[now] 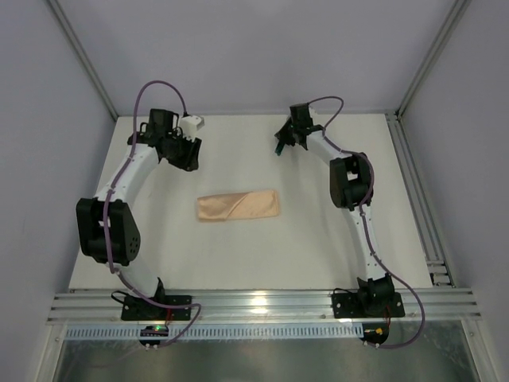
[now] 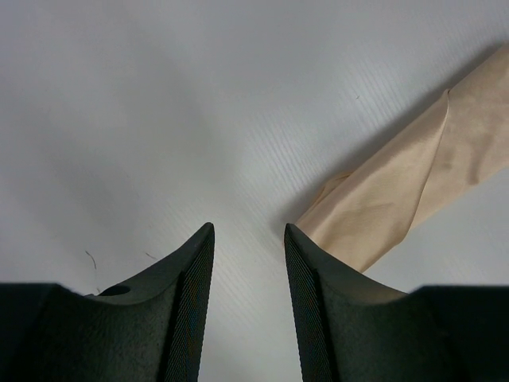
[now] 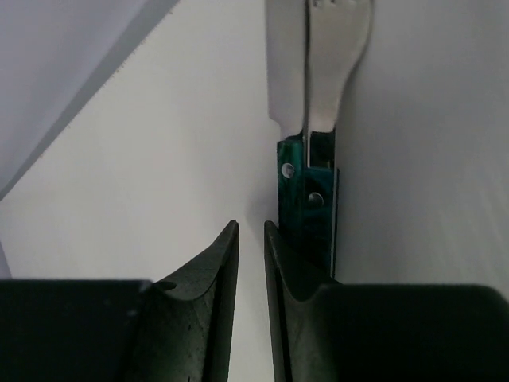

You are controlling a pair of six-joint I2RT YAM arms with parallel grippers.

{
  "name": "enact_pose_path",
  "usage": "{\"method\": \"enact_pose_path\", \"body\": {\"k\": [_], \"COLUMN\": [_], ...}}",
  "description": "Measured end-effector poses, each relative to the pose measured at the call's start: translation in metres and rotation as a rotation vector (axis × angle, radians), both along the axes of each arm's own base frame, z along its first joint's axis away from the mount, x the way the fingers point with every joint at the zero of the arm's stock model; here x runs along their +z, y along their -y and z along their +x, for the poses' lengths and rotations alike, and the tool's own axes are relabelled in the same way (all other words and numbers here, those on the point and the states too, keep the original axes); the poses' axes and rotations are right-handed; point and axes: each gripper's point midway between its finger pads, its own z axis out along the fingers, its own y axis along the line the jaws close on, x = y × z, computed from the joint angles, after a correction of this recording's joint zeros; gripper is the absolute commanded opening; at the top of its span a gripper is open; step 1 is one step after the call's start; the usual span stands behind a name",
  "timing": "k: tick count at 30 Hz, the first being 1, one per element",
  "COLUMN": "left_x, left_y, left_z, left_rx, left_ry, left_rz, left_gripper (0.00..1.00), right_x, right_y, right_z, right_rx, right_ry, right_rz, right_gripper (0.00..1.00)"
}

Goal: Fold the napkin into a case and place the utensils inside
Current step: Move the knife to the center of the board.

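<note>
White tabletop (image 1: 318, 255) holds the case (image 1: 238, 206); the right wrist and top views show utensils (image 3: 308, 183) seemingly beside the nearly-closed right pincer (image 3: 251, 231).

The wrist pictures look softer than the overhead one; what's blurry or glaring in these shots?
Top view: evenly lit, with a bright glare patch on the metal rail. Left wrist view: the left claw is dark and slightly soft, while the case is sharp and casts a faint shadow. Right wrist view: the utensils blur at their pale ends, beside the right claw.
</note>
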Motion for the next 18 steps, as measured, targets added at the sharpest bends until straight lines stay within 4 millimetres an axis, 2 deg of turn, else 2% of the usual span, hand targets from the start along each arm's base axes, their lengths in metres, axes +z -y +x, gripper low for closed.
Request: {"method": "enact_pose_path", "body": {"k": [7,11,14,18], "left_x": [0.011,0.031,0.047,0.057], "left_y": [0.001,0.002,0.003,0.004], "left_z": [-0.002,-0.006,-0.011,-0.017], "left_rx": [0.010,0.008,0.002,-0.004], "left_ry": [0.015,0.062,0.099,0.123], "left_rz": [-0.030,-0.046,-0.060,-0.071], "left_gripper": [0.43,0.44,0.44,0.44], "right_x": [-0.004,-0.005,-0.003,0.014], "right_y": [0.050,0.074,0.072,0.055], "right_z": [-0.037,-0.075,-0.098,-0.109], "right_rx": [-0.025,0.023,0.145,0.353], "right_ry": [-0.105,-0.145,-0.146,-0.072], "right_rz": [-0.060,-0.100,-0.111,-0.145], "right_gripper": [0.23,0.23,0.23,0.28]}}
